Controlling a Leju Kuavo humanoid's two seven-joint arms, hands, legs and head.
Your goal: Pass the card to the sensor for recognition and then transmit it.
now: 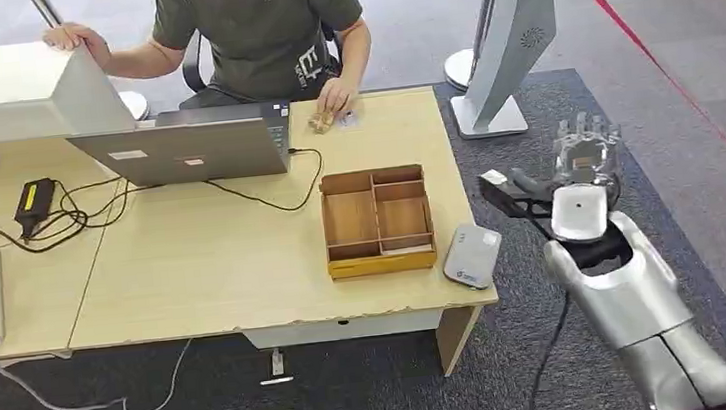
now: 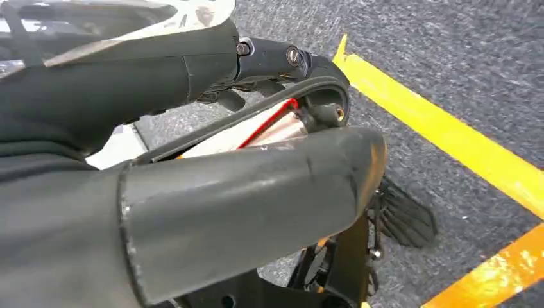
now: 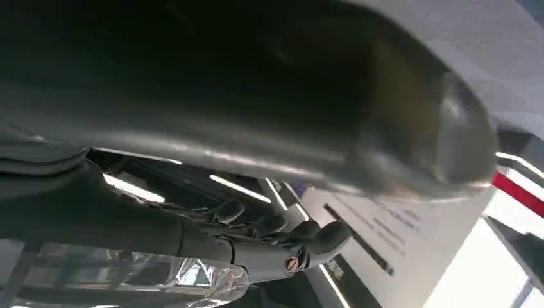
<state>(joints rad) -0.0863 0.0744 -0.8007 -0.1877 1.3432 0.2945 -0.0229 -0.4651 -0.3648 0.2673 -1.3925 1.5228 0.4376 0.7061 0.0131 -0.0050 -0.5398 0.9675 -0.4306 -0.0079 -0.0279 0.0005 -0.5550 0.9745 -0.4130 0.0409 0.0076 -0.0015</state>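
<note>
Head view: your right hand (image 1: 584,166) is raised beside the desk (image 1: 195,271), fingers spread, holding nothing. The grey sensor (image 1: 471,255) lies at the desk's near right corner; the card seems to lie by the person's hand (image 1: 332,96). Nothing is scanned yet. Open carpet surrounds the arm.

Left wrist view: the left hand is open, pointing down over the carpet, with nothing clearly held.

Right wrist view: fingers (image 3: 276,231) loosely extended, empty.

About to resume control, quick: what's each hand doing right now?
Left hand: open, pointing down over the carpet, with nothing clearly held.
Right hand: raised beside the table, fingers spread, holding nothing, open.
</note>
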